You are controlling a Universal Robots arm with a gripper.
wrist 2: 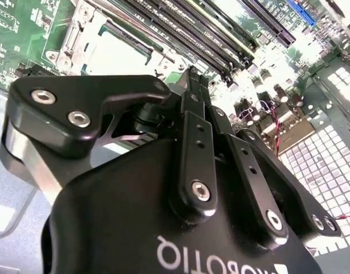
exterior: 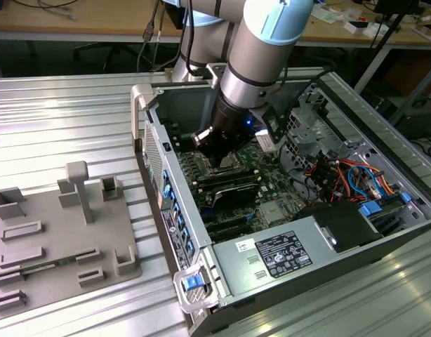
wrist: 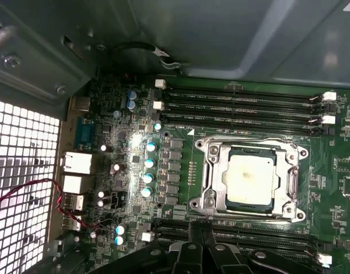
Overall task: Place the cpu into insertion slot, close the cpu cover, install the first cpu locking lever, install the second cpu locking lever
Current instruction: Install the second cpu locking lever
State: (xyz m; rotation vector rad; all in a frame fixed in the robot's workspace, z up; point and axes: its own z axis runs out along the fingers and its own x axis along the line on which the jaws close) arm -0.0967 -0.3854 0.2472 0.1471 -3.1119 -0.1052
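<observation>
Silvery cpu cover (wrist: 250,180) lies closed over the cpu (wrist: 250,178), seated in the insertion slot (wrist: 212,197) on the green board. Gripper (wrist: 201,231), fingers pressed together and empty, hovers at the socket's six o'clock.

Silvery metal cpu cover (wrist: 250,178), matt-faced cpu (wrist: 250,177), glossy black gripper (wrist 2: 193,77).

The arm (exterior: 261,42) is silver-grey with pale blue caps; its black gripper (wrist 2: 193,80) carries silver screws.
</observation>
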